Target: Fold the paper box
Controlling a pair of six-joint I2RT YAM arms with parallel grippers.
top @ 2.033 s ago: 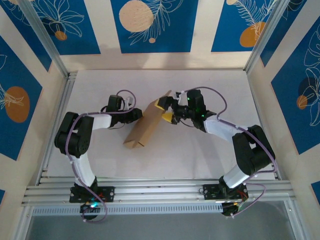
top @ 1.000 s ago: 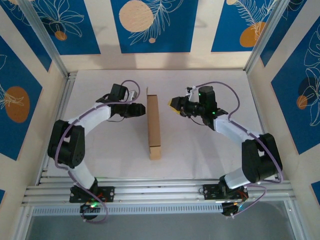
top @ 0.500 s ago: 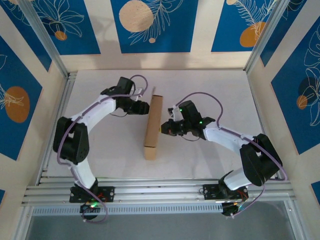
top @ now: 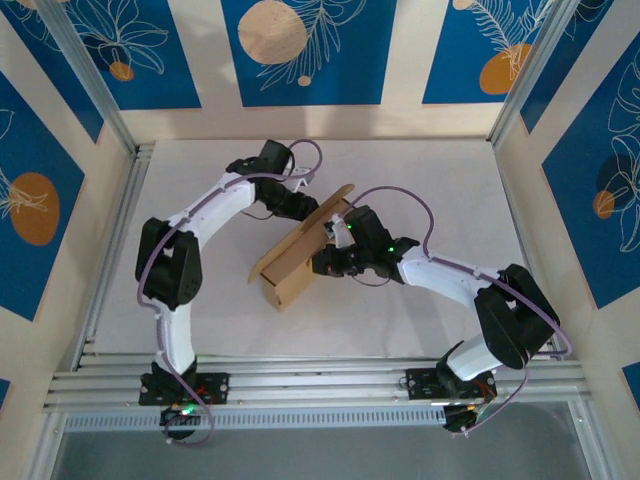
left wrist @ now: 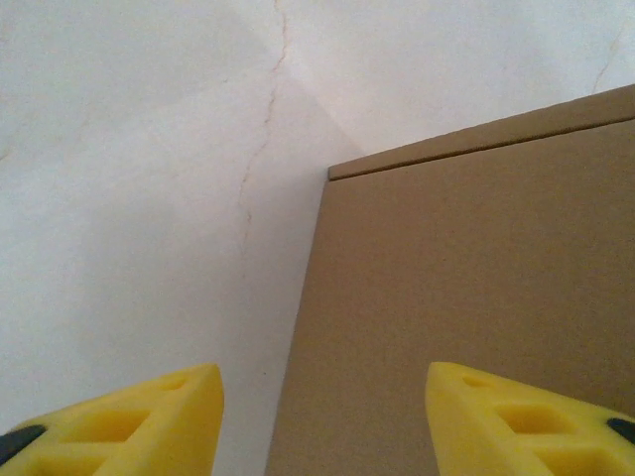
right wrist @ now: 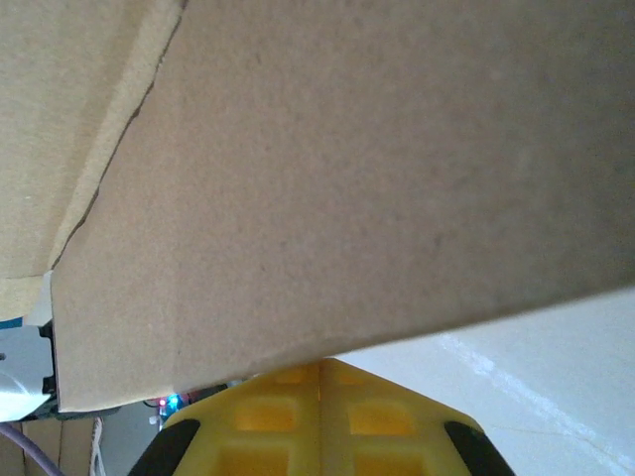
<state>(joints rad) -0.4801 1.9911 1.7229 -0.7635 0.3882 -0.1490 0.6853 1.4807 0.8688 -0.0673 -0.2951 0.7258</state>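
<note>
The paper box (top: 300,250) sits slantwise on the table (top: 430,170) between the two arms. Its brown wall is directly ahead of the left pincer (left wrist: 322,379), whose yellow fingers gape apart with nothing clamped, and close in front of the right pincer (right wrist: 322,375), whose fingers are pressed together on the edge of the cardboard. With a grip on only one side, a push from the closed right pincer could skid or topple the light box, or buckle a wall instead of folding a flap.
</note>
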